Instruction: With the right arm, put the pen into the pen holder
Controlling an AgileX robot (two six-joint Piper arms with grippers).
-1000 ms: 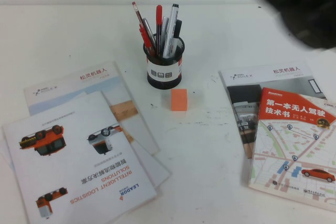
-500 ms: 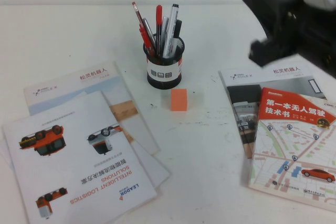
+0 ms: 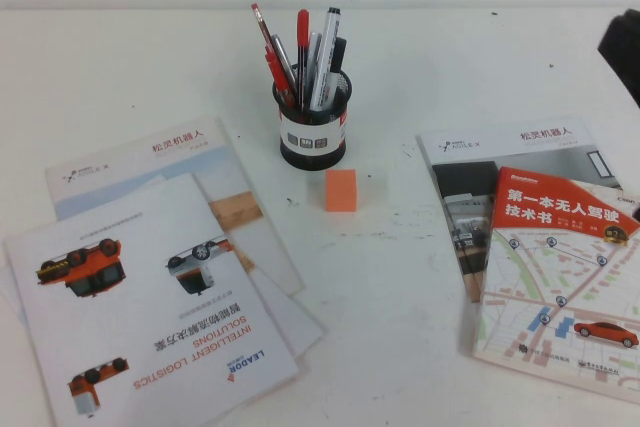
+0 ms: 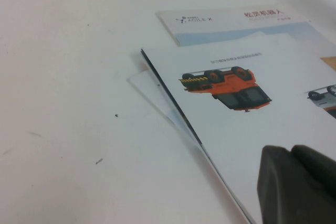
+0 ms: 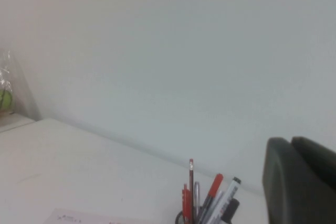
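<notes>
The pen [image 3: 302,35], black with a red cap, stands upright in the black mesh pen holder [image 3: 313,132] at the back middle of the table, among other pens. It also shows in the right wrist view [image 5: 213,185], above the holder's rim [image 5: 179,217]. Only a black bit of my right arm [image 3: 626,43] shows at the high view's right edge. My right gripper [image 5: 290,141] is shut and empty, raised to the right of the holder. My left gripper [image 4: 291,150] is shut and empty, held back out of the high view.
An orange block [image 3: 341,190] lies just in front of the holder. Overlapping brochures [image 3: 150,287] cover the left front. Two booklets [image 3: 550,247] lie at the right. A red pencil [image 3: 266,42] and a white marker [image 3: 326,47] also stand in the holder.
My right arm has pulled back to the right, almost out of the high view. The pen and the holder have not moved.
</notes>
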